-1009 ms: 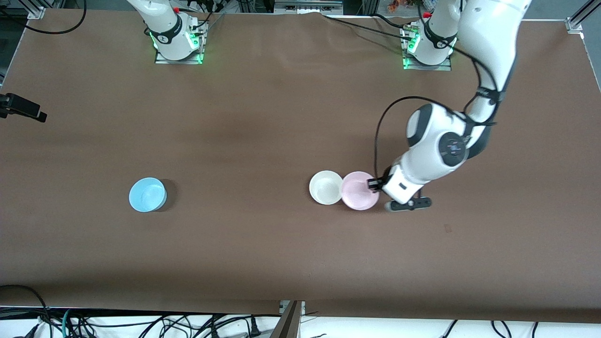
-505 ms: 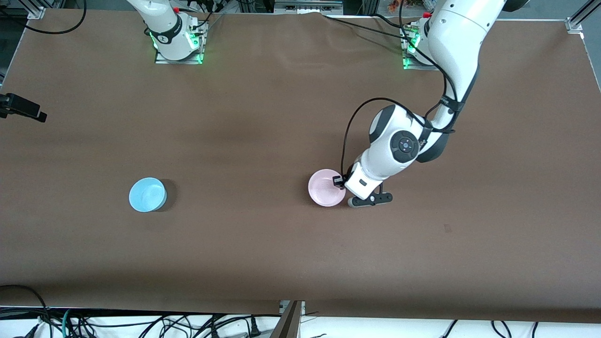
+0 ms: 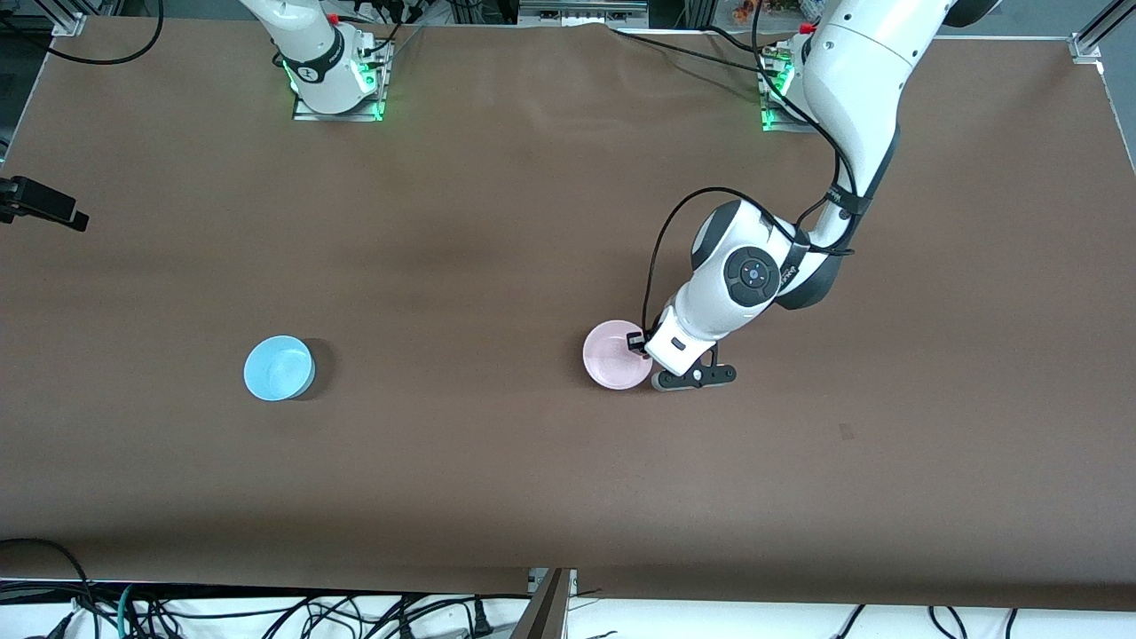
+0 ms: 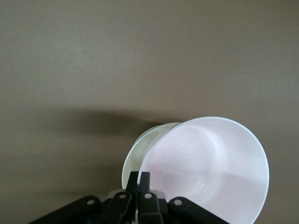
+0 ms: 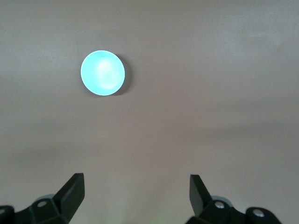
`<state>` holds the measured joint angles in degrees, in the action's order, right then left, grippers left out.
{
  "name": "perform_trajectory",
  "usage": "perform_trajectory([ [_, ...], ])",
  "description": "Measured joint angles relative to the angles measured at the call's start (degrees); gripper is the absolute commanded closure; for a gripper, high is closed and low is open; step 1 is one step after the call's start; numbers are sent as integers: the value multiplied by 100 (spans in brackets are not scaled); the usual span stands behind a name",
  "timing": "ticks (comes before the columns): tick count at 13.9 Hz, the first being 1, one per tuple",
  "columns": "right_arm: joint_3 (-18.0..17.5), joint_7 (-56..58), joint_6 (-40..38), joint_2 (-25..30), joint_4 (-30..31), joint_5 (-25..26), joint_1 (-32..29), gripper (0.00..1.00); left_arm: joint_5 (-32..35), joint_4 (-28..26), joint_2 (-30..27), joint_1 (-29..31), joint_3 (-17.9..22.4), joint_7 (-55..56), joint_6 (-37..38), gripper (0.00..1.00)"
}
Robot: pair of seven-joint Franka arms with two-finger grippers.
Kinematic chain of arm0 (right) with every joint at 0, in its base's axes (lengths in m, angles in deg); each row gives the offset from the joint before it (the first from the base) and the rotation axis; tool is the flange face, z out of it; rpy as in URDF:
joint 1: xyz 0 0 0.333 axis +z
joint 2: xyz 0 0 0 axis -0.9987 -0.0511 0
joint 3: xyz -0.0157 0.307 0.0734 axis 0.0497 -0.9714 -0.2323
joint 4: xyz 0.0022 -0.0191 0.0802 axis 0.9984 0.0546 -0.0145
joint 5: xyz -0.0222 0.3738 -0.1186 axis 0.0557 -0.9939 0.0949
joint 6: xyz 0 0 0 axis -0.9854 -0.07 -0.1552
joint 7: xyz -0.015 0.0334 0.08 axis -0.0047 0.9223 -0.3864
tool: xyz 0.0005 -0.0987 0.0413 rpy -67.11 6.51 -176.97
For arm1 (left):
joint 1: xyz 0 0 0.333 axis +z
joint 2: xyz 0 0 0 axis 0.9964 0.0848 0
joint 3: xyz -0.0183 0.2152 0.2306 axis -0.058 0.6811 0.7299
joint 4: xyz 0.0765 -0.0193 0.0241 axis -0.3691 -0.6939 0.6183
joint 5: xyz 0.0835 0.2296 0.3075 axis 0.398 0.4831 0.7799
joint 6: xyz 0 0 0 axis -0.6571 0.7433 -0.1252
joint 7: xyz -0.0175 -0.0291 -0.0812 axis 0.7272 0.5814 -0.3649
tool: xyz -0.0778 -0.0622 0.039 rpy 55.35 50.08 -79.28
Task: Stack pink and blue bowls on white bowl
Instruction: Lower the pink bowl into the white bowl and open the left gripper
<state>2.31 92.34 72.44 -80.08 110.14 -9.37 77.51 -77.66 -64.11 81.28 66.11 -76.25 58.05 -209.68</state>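
Note:
The pale pink bowl [image 3: 612, 357] is over the white bowl and hides it in the front view. In the left wrist view the pink bowl [image 4: 210, 163] tilts above the white bowl, whose rim [image 4: 133, 151] peeks out beside it. My left gripper [image 3: 641, 344] is shut on the pink bowl's rim, and its fingertips [image 4: 139, 179] pinch the edge. The light blue bowl [image 3: 279, 367] sits alone toward the right arm's end of the table and also shows in the right wrist view [image 5: 103, 73]. My right gripper [image 5: 137, 191] is open and empty, high over the table, and it waits.
The brown table [image 3: 497, 222] holds only the bowls. My black right gripper [image 3: 40, 202] juts in at the right arm's end. Cables hang below the table's edge nearest the front camera [image 3: 266, 612].
My left gripper has carried the pink bowl from beside the white bowl to over it, toward the right arm's end. The white bowl is now covered in the front view.

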Motion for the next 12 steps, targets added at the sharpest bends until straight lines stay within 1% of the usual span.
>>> perform_trajectory([
  [12,0,0,0,0,0,0,0,1,8,-120,65,15,-38,-191,2,100],
])
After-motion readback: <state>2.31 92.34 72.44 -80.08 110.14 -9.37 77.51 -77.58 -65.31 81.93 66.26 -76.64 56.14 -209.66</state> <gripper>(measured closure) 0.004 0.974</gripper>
